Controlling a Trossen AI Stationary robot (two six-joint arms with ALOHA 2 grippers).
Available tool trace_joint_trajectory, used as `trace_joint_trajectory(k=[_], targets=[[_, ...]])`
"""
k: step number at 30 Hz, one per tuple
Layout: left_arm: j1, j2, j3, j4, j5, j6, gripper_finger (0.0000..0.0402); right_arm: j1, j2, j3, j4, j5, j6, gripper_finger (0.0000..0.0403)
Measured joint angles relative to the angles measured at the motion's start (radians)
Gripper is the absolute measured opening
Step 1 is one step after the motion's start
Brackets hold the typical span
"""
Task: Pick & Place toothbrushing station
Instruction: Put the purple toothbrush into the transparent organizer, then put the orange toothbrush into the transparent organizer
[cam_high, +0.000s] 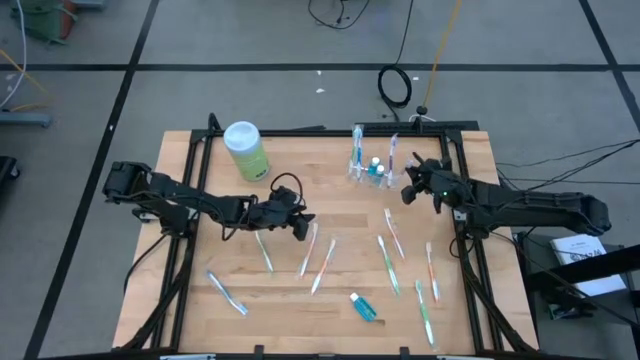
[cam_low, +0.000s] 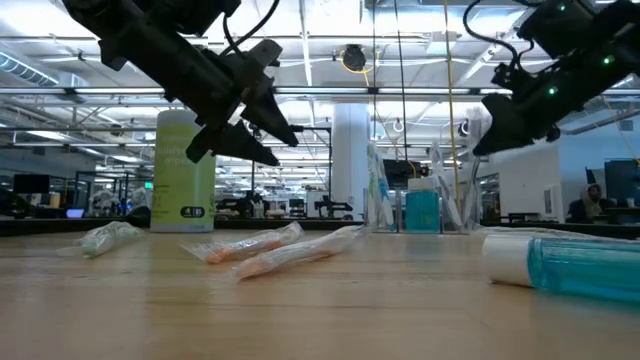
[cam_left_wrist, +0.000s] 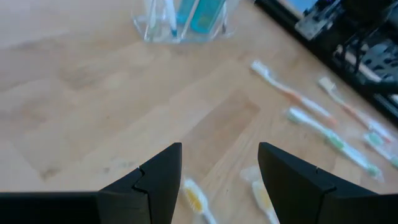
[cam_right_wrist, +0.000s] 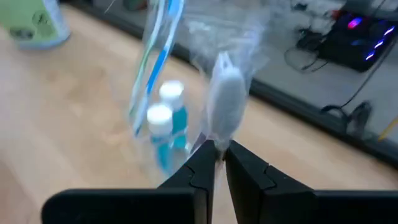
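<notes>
While the clear cup (cam_high: 371, 168) near the far edge of the surface (cam_high: 330, 205) already holds a couple of upright toothbrushes and two blue mouthwash bottles (cam_right_wrist: 166, 127), most of the job is left.

Right tool (cam_right_wrist: 219, 155) is right over the cup, fingers nearly pressed together, pinching the wrapped end of a toothbrush (cam_right_wrist: 224, 102) that stands in or just above the cup. I can't tell whether the brush is seated. My read: this drop-off is finishing, release not done.

Left tool (cam_left_wrist: 219, 180) hovers above the surface near the middle, fingers spread, holding nothing. Two wrapped brush ends (cam_left_wrist: 196, 199) lie just below it, likely the next pick.

Still loose on the surface, high view:
- about nine toothbrushes, from one near the left front (cam_high: 226, 292) to a cluster at right (cam_high: 394, 232)
- one blue mouthwash bottle (cam_high: 364, 306) near the front edge

Green canister (cam_high: 244, 150) stands at the far left, not part of the set.

Rough progress: over a third, judging by counts.
</notes>
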Motion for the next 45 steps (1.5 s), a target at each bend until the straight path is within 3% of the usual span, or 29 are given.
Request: trace_joint_trajectory(k=[5, 10, 16, 20, 27, 39, 45], targets=[[0.000, 0.000, 0.000, -0.054, 0.061, -0.046, 0.0218, 0.000, 0.003, -0.037, 0.017, -0.084, 0.018, 0.0030], [0.000, 0.000, 0.000, -0.061, 0.097, -0.079, 0.0218, 0.000, 0.005, -0.042, 0.015, -0.087, -0.015, 0.0044], [-0.008, 0.008, 0.000, -0.059, 0.036, -0.125, 0.0218, 0.000, 0.005, -0.044, 0.057, -0.083, -0.034, 0.0092], [-0.019, 0.055, 0.000, -0.034, 0.053, -0.135, 0.0218, 0.000, 0.006, -0.044, 0.055, -0.008, -0.053, 0.0128], [-0.042, 0.208, 0.000, 0.151, 0.067, -0.180, 0.0218, 0.000, -0.004, -0.044, 0.062, 0.099, -0.135, 0.0168], [-0.027, 0.311, 0.002, 0.156, 0.116, -0.253, 0.0216, -0.002, -0.010, -0.043, 0.233, 0.284, -0.303, 0.0177], [-0.024, 0.313, 0.001, 0.148, 0.112, -0.259, 0.0157, -0.006, -0.011, -0.043, 0.307, 0.276, -0.328, 0.0178]])
